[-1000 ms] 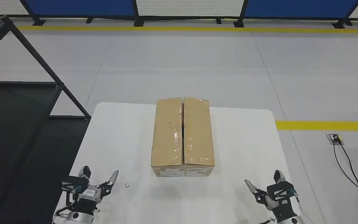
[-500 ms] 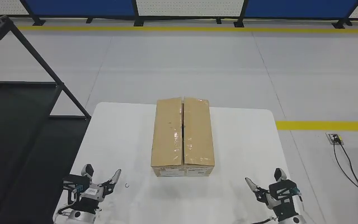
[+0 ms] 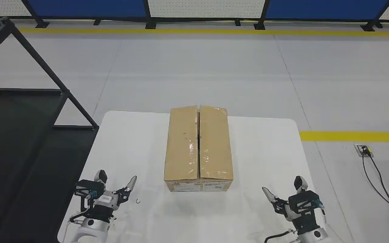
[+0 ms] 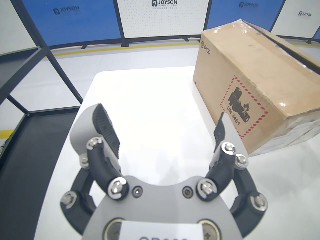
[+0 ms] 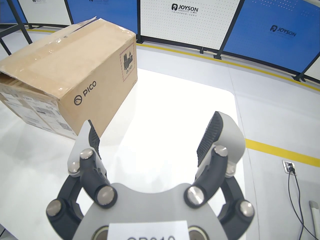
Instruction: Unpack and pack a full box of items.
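Left gripper [image 4: 160, 116]: held low over the near left corner of the table [image 3: 255, 158]; the jaws are spread wide and nothing is held between them.
Right gripper [image 5: 152, 121]: held low over the near right corner; its jaws are likewise spread wide and nothing is gripped.
Small dark thing [image 3: 138, 201]: seen lying on the table just beside the left gripper, too small to be identified.
Box [image 3: 199, 149]: a brown cardboard carton is set in the middle of the table, between the two grippers and farther out, apart from both. Its top flaps are folded down, with the seam running away from the robot and glossy tape seen over it.
Rack [image 3: 30, 133]: a black frame is placed beside the table on the left.
Panels [image 4: 160, 8]: blue and white partitions are lined up behind a yellow floor line.
Done: nothing, as judged; no item is laid out on the table and the box is untouched.
Left: the whole job is judged outstanding; the flaps are to be opened, the contents taken out, then packed back.
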Controlling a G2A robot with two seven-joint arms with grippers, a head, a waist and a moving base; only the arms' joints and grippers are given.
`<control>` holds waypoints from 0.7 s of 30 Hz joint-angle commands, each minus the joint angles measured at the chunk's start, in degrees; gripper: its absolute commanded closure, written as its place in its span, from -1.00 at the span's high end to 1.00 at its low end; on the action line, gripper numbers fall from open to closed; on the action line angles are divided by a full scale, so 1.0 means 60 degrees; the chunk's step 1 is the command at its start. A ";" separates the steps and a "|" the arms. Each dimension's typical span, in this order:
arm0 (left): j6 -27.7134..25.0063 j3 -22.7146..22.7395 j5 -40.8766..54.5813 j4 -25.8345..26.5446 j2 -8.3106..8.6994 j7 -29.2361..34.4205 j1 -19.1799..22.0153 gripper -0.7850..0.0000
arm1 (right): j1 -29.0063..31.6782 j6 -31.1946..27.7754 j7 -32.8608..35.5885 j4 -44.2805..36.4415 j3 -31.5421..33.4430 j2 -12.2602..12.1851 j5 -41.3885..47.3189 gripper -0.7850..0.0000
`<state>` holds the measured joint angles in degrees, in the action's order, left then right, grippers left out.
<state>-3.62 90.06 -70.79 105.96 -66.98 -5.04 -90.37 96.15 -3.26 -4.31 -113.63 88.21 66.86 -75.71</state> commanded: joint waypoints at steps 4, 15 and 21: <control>-0.0044 -0.0224 -0.0154 -0.0115 -0.0025 0.0242 0.0309 1.00 | -0.0200 0.0016 0.0046 0.0000 -0.0121 0.0044 0.0314 1.00; -0.0044 -0.0224 -0.0154 -0.0115 -0.0025 0.0242 0.0309 1.00 | -0.0200 0.0016 0.0046 0.0000 -0.0121 0.0044 0.0314 1.00; -0.0146 -0.0185 0.0152 -0.0223 -0.0046 0.0149 0.0432 1.00 | -0.0285 -0.0251 0.0147 -0.0093 -0.0140 0.0054 0.0497 1.00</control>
<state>-4.43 88.88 -70.25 104.93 -67.22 -4.08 -88.11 94.60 -4.49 -3.67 -113.91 87.34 67.18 -72.94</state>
